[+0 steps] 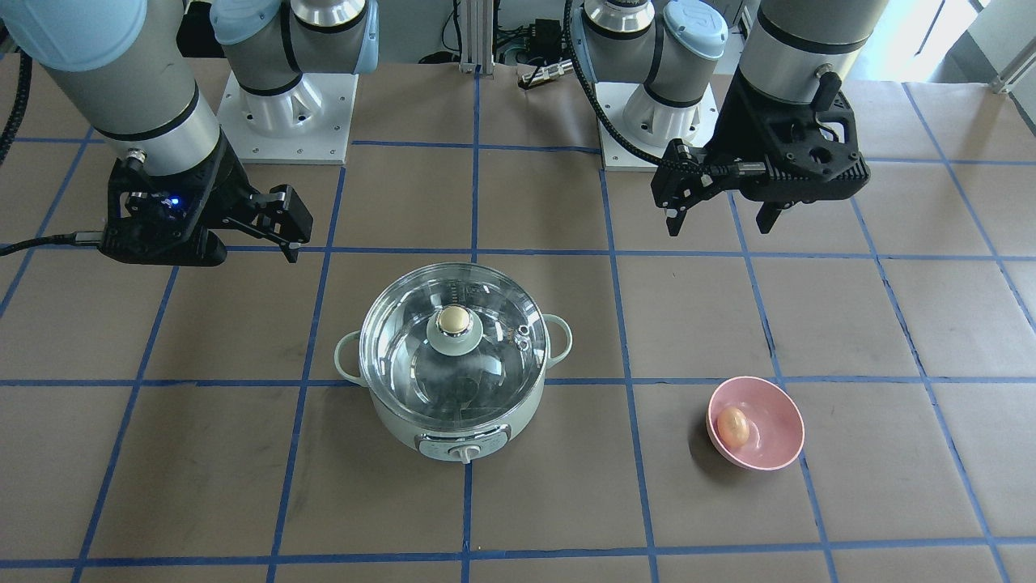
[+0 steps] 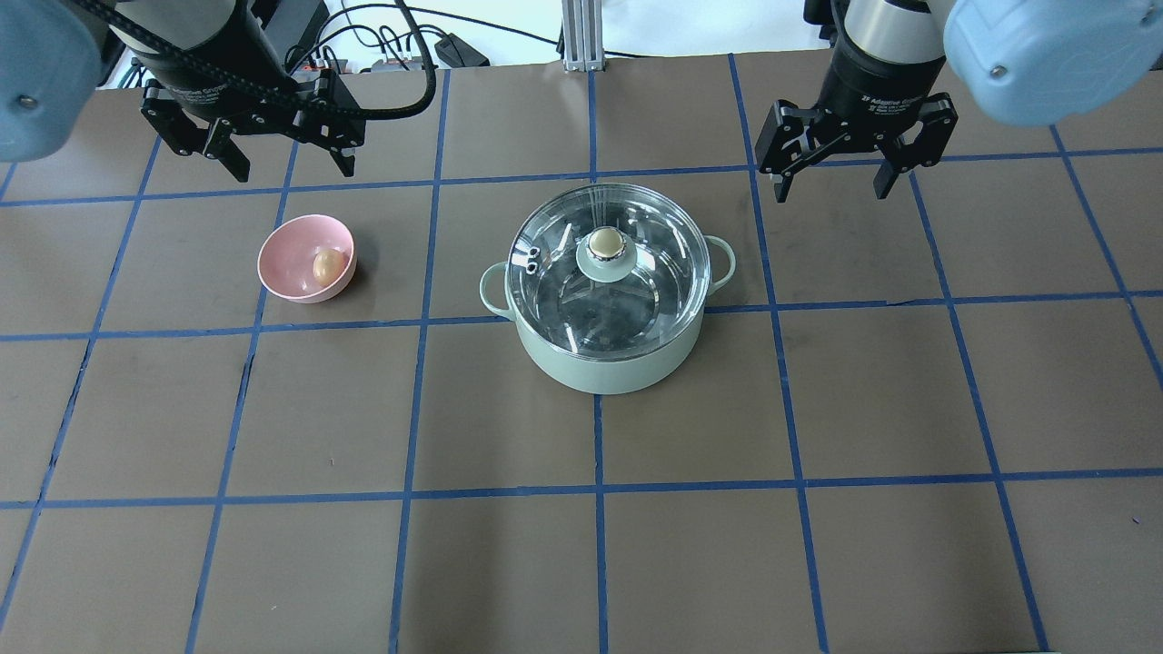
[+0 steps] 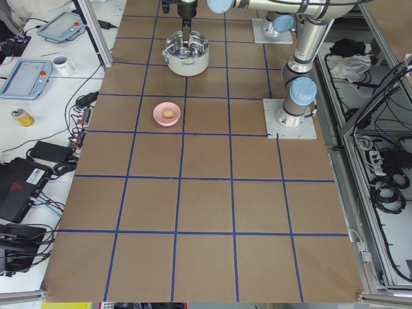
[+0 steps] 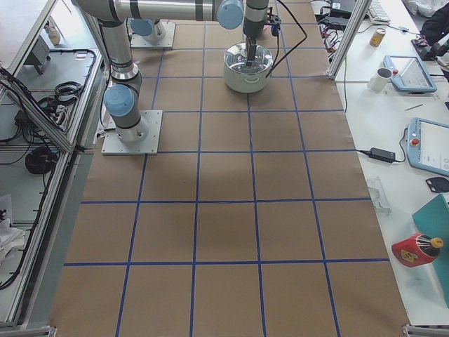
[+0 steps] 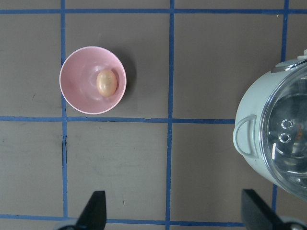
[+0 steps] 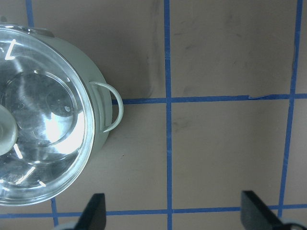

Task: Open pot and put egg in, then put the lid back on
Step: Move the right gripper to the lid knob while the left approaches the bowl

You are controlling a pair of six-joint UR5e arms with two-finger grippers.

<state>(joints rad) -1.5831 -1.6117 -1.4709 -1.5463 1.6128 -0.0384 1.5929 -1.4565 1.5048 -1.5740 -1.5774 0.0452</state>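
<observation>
Brown-covered table (image 2: 273, 563) with blue tape grid (image 2: 599, 491) in every view. Exterior left: white bench (image 3: 45, 129) along left edge holding pendant (image 3: 26, 76), mug (image 3: 62, 63), can (image 3: 24, 117), and black cables (image 3: 38, 154) at lower left. Exterior right: white bench on right edge, red item (image 4: 414, 250) at lower right. Front-facing: bright light (image 1: 931, 32) at upper right.

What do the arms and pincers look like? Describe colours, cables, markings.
Both arms are grey tubes with pale blue joint caps. The left pincer and right pincer are black, two-fingered. A ribbed black cable runs along the left arm; white lettering marks the right wrist.
</observation>
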